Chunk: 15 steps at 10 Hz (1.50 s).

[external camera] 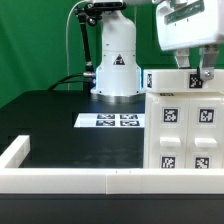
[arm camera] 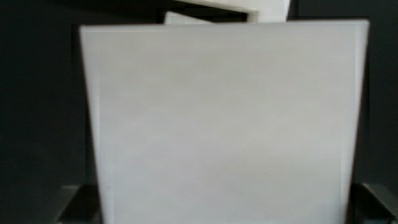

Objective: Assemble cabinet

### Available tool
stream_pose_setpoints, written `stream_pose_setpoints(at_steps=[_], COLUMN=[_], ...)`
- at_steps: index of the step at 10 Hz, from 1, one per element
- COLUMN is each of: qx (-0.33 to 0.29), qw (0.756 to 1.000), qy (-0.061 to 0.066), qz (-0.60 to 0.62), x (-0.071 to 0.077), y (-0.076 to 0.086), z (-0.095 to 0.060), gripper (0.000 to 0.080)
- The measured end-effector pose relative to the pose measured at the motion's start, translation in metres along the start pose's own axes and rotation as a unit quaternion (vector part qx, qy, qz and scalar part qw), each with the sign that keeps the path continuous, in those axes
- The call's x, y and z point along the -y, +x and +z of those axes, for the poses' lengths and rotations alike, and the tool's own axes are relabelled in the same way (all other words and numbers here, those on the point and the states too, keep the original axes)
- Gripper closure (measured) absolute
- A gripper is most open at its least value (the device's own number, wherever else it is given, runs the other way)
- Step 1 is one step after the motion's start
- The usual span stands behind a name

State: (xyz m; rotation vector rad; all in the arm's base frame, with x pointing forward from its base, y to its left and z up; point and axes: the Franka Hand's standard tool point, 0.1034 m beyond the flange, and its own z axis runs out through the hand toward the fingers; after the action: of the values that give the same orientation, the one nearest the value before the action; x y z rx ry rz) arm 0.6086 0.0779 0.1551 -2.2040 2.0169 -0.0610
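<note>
Stood on the black counter (external camera: 60, 125) at the exterior view's right, near side: one large white cabinet body (external camera: 183, 130), four square tags visible on its near face. Perched on its top, one smaller white block (external camera: 170, 79) with a tag. Down astride that block, the jaws (external camera: 197, 72); open or closed on it, cannot tell. Lay flat farther back, just left of the body, one marker board (external camera: 108, 120) with four tags. Ran along the near edge, one low white rail (external camera: 60, 178). Filled the wrist view, one plain white panel (arm camera: 217, 120).
</note>
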Motion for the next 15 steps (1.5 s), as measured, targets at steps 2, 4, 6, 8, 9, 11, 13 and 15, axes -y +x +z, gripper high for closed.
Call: stream_pose_setpoints(at_steps=[2, 4, 6, 8, 9, 11, 13, 15], qx=[0.019, 0.031, 0.036, 0.038, 0.046, 0.049, 0.053, 0.057], qw=[0.989, 0.979, 0.974, 0.978, 0.980, 0.982, 0.985, 0.991], qy=[0.013, 0.011, 0.010, 0.012, 0.017, 0.023, 0.028, 0.008], qz=[0.147, 0.202, 0.223, 0.203, 0.194, 0.180, 0.160, 0.125], x=[0.003, 0.004, 0.004, 0.005, 0.007, 0.010, 0.012, 0.010], y=[-0.002, -0.005, -0.008, -0.008, -0.009, -0.012, -0.013, -0.018], z=[0.002, 0.002, 0.002, 0.001, -0.004, -0.012, -0.017, -0.015], gripper=[0.0236, 0.0236, 0.0220, 0.0064, 0.0012, 0.0002, 0.0002, 0.0002])
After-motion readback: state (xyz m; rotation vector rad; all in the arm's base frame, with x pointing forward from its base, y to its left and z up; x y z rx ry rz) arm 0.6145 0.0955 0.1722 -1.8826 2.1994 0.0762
